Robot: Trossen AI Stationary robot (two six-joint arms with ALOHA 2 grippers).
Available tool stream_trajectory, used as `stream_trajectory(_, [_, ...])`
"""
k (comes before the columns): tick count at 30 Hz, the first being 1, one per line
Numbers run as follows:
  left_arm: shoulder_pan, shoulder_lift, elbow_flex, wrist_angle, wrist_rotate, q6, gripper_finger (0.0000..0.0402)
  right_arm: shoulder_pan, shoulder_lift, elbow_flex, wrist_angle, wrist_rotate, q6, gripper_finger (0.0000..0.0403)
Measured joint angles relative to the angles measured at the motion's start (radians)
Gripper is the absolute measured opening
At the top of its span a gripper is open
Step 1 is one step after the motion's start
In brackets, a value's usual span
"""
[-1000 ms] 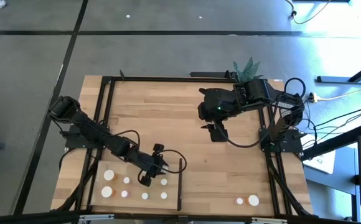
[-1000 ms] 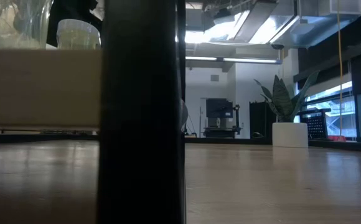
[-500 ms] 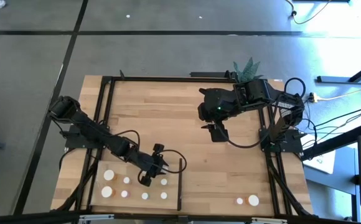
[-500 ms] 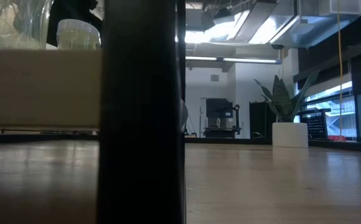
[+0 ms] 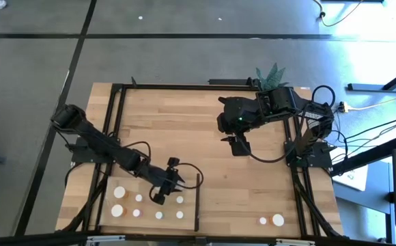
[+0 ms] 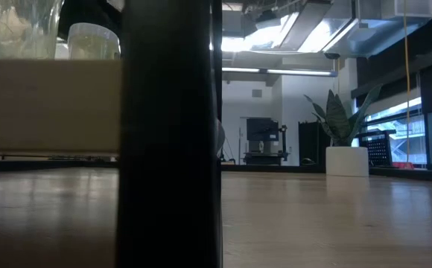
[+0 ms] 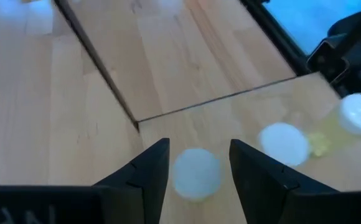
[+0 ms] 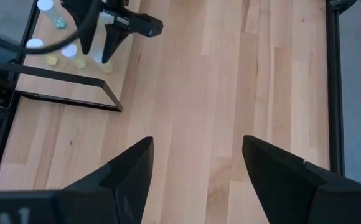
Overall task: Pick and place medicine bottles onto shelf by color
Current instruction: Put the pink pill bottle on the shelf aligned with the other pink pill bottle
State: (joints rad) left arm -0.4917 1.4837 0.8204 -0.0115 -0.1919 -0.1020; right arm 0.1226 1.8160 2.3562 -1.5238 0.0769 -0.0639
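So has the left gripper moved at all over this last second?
No. In the high view the left gripper sits at the same spot beside the shelf's black strip.

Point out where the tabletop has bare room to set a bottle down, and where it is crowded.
Bare: the wide tabletop between the left gripper and right gripper, and the strip from the shelf's black upright to the two bottles near the right rail. Crowded: the shelf, dotted with white-capped bottles around the left gripper.
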Motion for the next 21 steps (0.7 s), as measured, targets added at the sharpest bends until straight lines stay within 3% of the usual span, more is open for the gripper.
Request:
stream_trajectory(13, [-0.013, -0.173, 0.0, -0.072, -0.022, 0.006, 0.0159, 0.011, 0.0, 0.0, -0.051, 0.001, 0.032, 0.0248])
stream_trajectory(21, [-0.006, -0.314, 0.0, -0.202, -0.151, 0.005, 0.0159, 0.151, -0.001, -0.006, -0.047, 0.011, 0.101, 0.0248])
